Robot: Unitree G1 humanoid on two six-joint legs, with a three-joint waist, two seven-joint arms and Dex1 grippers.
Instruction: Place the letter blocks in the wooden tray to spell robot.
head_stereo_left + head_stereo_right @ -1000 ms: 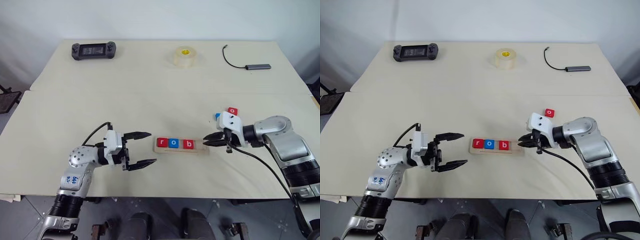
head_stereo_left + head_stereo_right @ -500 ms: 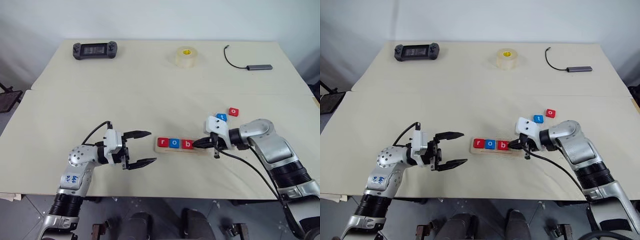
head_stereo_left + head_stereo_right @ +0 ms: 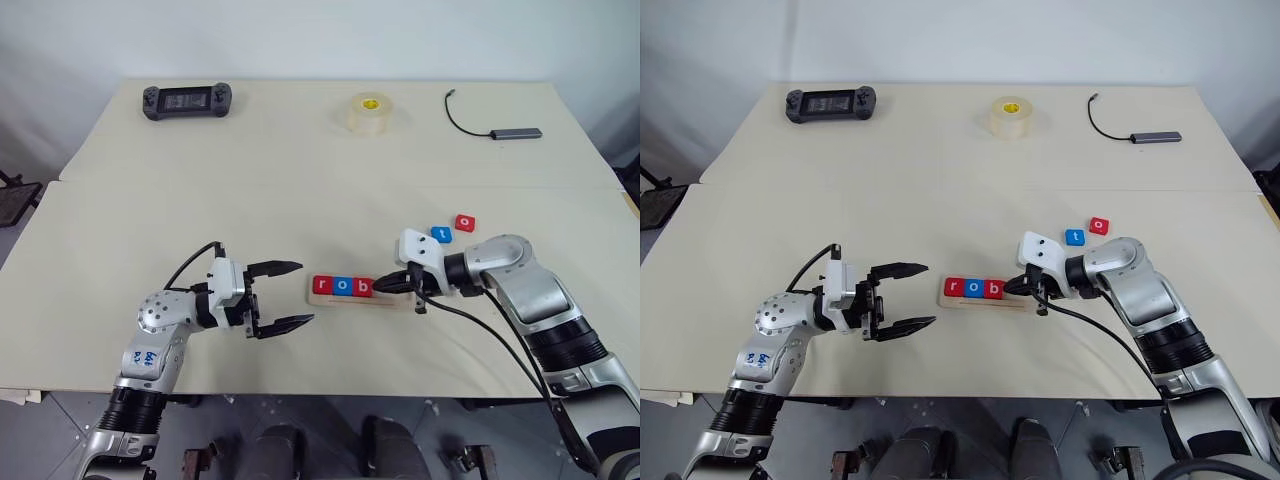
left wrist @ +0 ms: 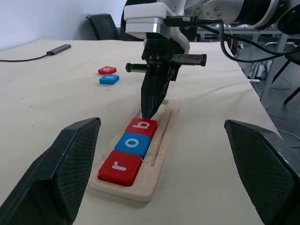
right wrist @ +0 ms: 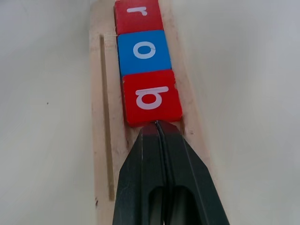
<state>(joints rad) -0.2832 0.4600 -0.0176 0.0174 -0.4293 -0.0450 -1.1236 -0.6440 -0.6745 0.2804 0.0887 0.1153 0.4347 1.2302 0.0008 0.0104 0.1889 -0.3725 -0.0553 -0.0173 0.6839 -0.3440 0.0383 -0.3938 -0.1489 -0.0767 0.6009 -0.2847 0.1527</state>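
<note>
The right gripper (image 5: 157,125) is pressing its fingers together, holding nothing, with its tip meeting the near edge of the red b block (image 5: 151,97) on the wooden tray (image 5: 104,154). Just beyond that tip the blue o block (image 5: 143,50) is sitting against the b, and the red r block (image 5: 138,14) is lying farthest along the same row, all three touching edge to edge. The step in hand appears to be nudging the row snug toward the tray's far end, leaving bare wood on the gripper's side for two more letters.

Behind the right gripper, away from the tray, the blue t block (image 3: 442,234) and the second red o block (image 3: 465,222) are waiting on the table (image 3: 300,180), close beside each other. The next move likely calls for lifting off the b, parting the fingers and reaching back for the red o.

The left gripper (image 3: 285,295) is hovering with fingers apart, empty, just off the tray's r end.
</note>
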